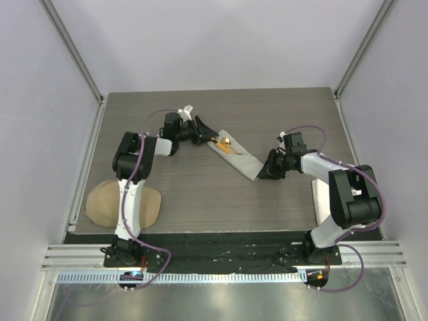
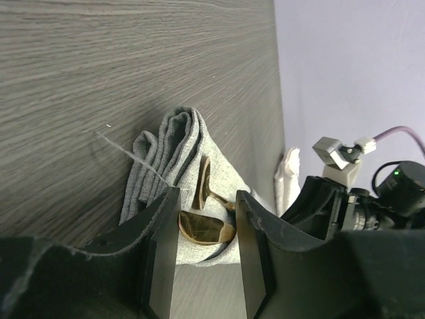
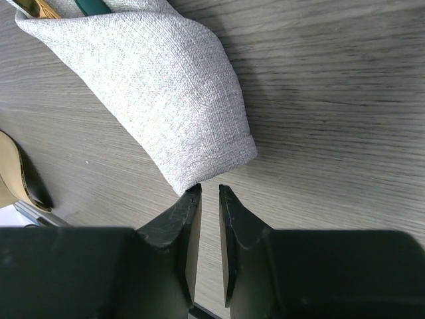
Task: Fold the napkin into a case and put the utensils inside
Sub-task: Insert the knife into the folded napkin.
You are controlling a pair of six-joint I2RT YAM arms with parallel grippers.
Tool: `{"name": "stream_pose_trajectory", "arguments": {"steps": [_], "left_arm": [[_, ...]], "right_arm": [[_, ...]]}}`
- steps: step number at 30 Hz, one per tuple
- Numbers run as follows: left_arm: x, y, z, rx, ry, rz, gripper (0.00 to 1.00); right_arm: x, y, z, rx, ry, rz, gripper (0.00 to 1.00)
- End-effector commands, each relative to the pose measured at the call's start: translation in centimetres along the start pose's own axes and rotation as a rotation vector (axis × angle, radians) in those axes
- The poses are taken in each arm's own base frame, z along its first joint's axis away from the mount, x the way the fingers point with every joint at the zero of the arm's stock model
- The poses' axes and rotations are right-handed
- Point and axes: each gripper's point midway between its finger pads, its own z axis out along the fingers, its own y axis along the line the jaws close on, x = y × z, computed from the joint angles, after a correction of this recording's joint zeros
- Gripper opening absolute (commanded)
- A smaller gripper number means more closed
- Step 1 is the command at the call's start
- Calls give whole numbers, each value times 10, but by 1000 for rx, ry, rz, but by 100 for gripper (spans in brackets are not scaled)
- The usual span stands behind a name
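Note:
The napkin (image 1: 237,159) lies folded as a narrow grey case slanting across the table's middle. Its far-left mouth holds the utensils (image 1: 227,145): a gold spoon and an orange-handled piece show there. In the left wrist view the spoon's bowl (image 2: 202,227) rests on the cloth (image 2: 172,149) between my left gripper's (image 2: 207,199) spread fingers. The left gripper (image 1: 208,136) is open at the case's mouth. My right gripper (image 3: 209,193) is at the case's near end (image 3: 166,100), its jaws a narrow gap apart and empty, and one fingertip (image 3: 192,199) touches the cloth. A teal handle (image 3: 93,5) peeks out at the case's mouth.
A tan cap (image 1: 124,204) lies at the near left of the table, and its edge shows in the right wrist view (image 3: 13,169). A white towel (image 1: 321,200) lies under the right arm at the near right and also shows in the left wrist view (image 2: 287,179).

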Motion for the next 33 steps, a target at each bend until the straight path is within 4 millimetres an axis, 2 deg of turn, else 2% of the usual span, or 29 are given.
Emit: {"name": "stream_pose_trajectory", "arguments": {"steps": [1, 11, 16, 19, 21, 22, 27, 30, 33], "left_arm": [[-18, -25, -6, -21, -4, 118, 41], [1, -36, 1, -116, 14, 232, 40], [-3, -49, 6, -129, 18, 296, 41], [-2, -52, 3, -158, 25, 320, 41], [-1, -44, -2, -221, 33, 361, 42], [-1, -50, -3, -231, 34, 382, 43], [-4, -48, -10, -294, 43, 465, 45], [-7, -57, -7, -310, 38, 509, 47], [-1, -57, -3, -365, 74, 535, 46]], "right_arm": [[-2, 3, -5, -8, -16, -24, 23], [2, 0, -4, -5, -7, -25, 23], [3, -1, -3, -3, -7, -26, 23], [3, -2, -2, -4, -4, -20, 23], [3, -2, -2, -3, -6, -21, 23], [3, -2, -3, -2, -10, -21, 23], [2, -2, -5, 2, -18, -25, 23], [4, -2, -6, 2, -16, -25, 23], [3, -1, -6, 1, -17, -26, 23]]}}
